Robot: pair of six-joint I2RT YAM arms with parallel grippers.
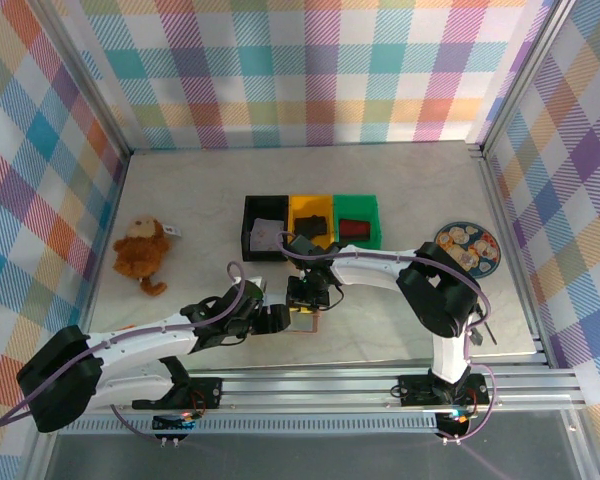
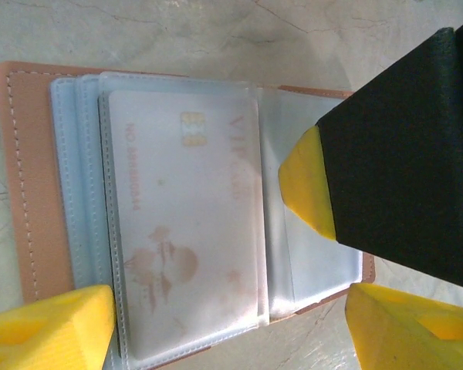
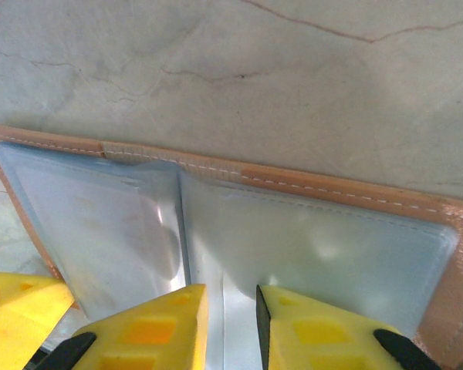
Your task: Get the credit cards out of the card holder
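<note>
Left jaws gape over the card holder [image 2: 185, 223]; right jaws, barely parted, press it.

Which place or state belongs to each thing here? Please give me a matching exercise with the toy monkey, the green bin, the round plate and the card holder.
Things:
1. toy monkey
2. green bin
3. round plate
4. card holder

Places or states:
A. lying open
B. far right side
C. beside the yellow bin
D. far left side

Right pairs: 1-D, 2-C, 3-B, 4-A
</note>
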